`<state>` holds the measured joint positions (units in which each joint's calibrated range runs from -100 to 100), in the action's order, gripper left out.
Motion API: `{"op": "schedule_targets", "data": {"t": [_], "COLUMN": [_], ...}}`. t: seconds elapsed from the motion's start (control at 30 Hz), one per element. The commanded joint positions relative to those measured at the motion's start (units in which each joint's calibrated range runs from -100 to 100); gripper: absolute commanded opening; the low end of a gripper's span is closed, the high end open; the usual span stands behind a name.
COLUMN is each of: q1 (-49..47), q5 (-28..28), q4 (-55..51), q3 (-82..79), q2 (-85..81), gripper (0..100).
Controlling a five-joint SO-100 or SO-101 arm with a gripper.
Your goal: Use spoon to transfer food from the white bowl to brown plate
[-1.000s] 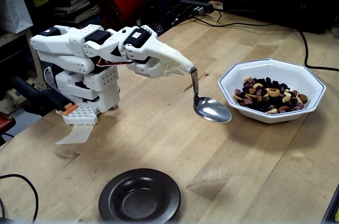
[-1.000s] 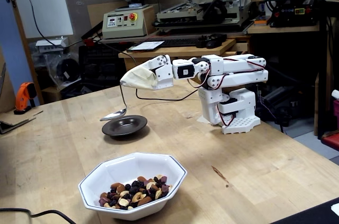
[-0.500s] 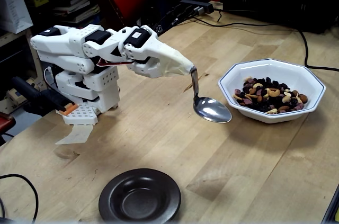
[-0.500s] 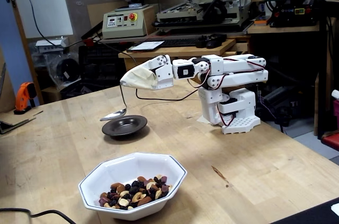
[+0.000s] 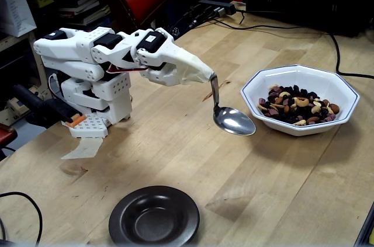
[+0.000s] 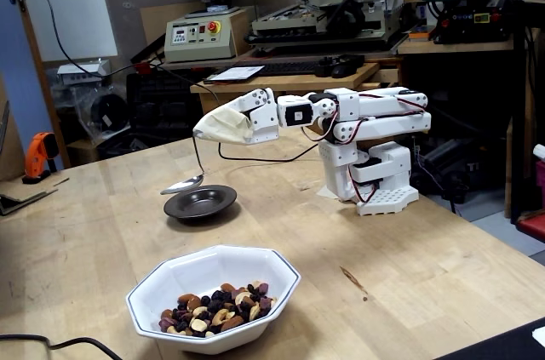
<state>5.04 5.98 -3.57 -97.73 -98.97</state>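
In a fixed view the brown plate lies nearest, empty. Beyond it the gripper, wrapped in cloth, pinches the handle of the spoon, which hangs empty just beside the white bowl. The food sits heaped there. The thin handle could twist in that covered grip while digging, spilling nuts onto the table
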Motion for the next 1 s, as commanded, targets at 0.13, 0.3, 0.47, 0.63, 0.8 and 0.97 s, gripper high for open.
{"op": "schedule_targets", "data": {"t": [0.13, 0.3, 0.47, 0.63, 0.8, 0.97], "q1": [0.22, 0.22, 0.0, 0.0, 0.52, 0.07], "q5": [0.1, 0.1, 0.34, 0.34, 0.1, 0.1], "q4": [-0.14, -0.14, -0.14, -0.14, -0.14, -0.14], "q3": [0.03, 0.03, 0.03, 0.03, 0.03, 0.03], "q2": [-0.43, -0.43, -0.94, -0.94, -0.52, -0.52], "gripper": [4, 4, 4, 4, 4, 4]}}
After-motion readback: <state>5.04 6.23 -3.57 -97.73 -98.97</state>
